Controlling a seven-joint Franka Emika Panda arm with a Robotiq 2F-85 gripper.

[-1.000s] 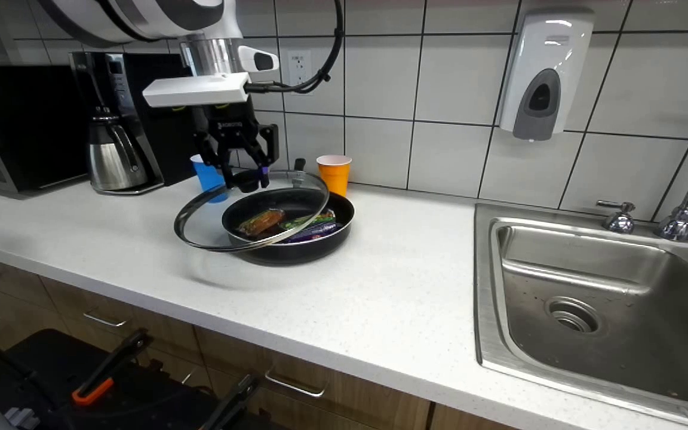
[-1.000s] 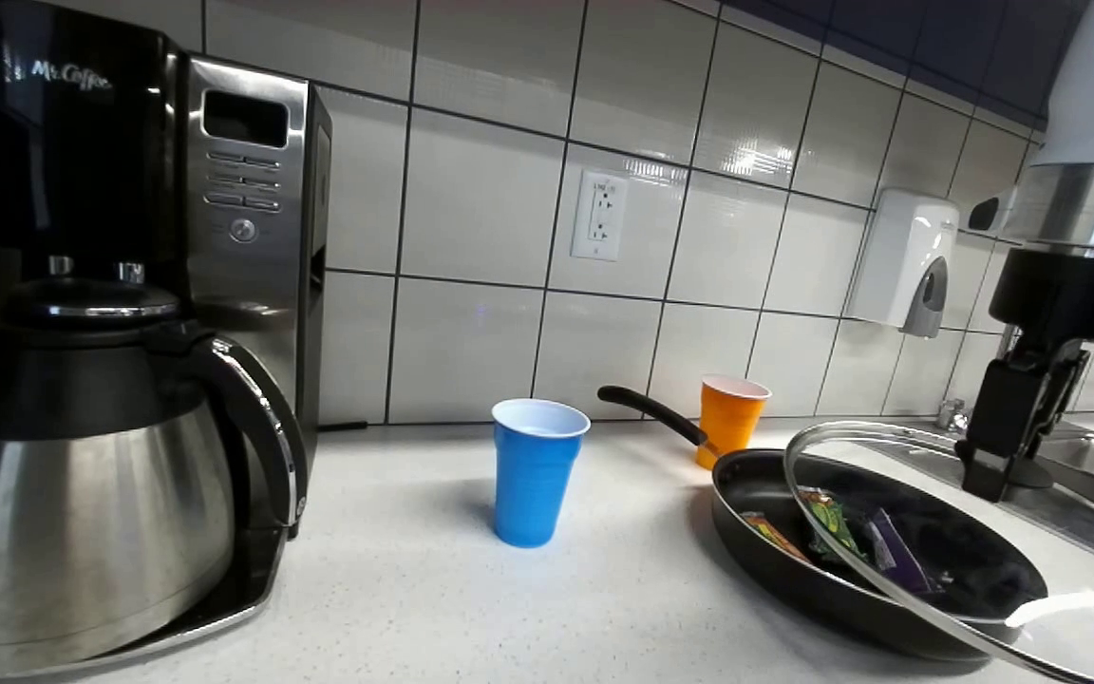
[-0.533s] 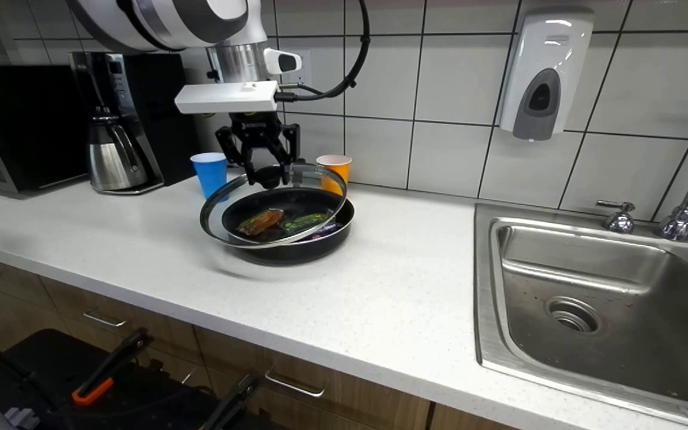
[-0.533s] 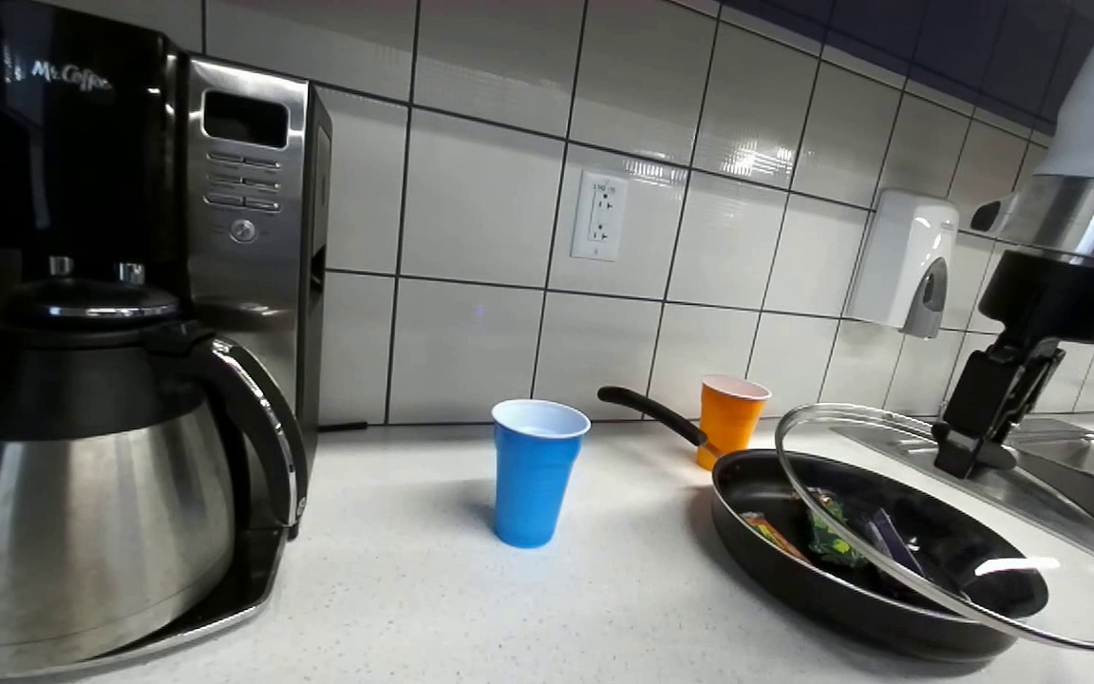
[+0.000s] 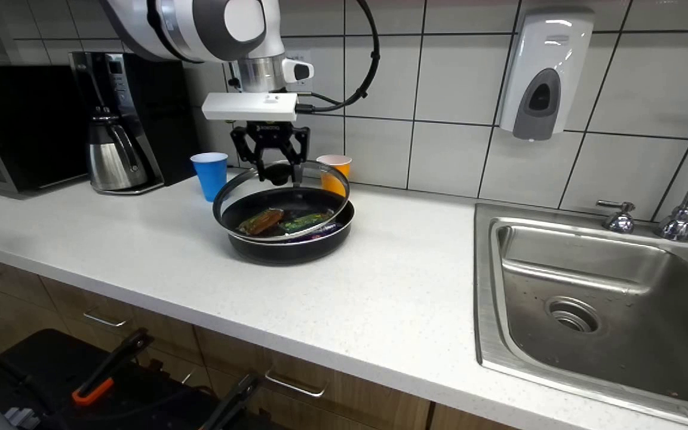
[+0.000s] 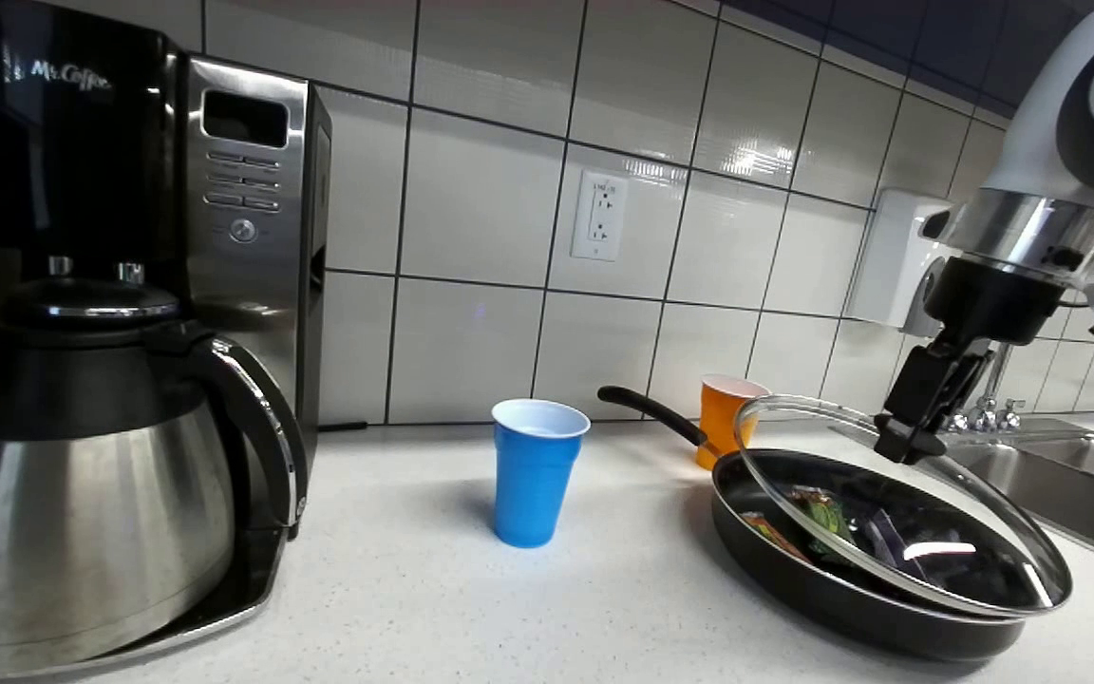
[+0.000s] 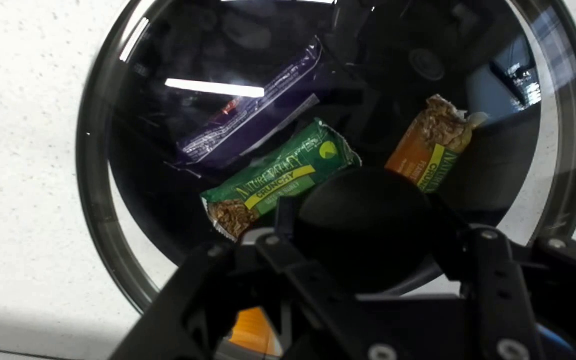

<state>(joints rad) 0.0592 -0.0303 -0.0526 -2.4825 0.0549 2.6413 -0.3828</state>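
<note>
the gripper (image 5: 279, 174) is pinching the round black knob (image 7: 363, 225) of a glass lid (image 6: 938, 549), held snug from both sides; the lid hangs over a black frying pan (image 5: 296, 252), tilted, its wall-side edge higher and its front edge dipping close to the pan's rim; from where i stand i can't tell whether the two touch; through the glass i see a purple-wrapped bar (image 7: 253, 115) lying in the pan, a green-wrapped bar (image 7: 288, 175) marked "crunchy" just beside it, and an orange-wrapped bar (image 7: 423, 145) a little apart; the pan sits on the speckled white counter (image 5: 392, 286), its handle (image 6: 651, 413) pointing toward the tiled wall (image 6: 471, 190); next to that handle stands an orange cup (image 6: 727, 418), and a blue cup (image 6: 533, 484) stands upright between the pan and the coffee maker (image 6: 253, 237) with its steel carafe (image 6: 91, 522); on the pan's other side, well apart, is the steel sink (image 5: 636, 334), with a white soap dispenser (image 5: 550, 71) mounted on the wall behind it; above the pan, the white robot arm (image 5: 224, 27) reaches down to the gripper.
</note>
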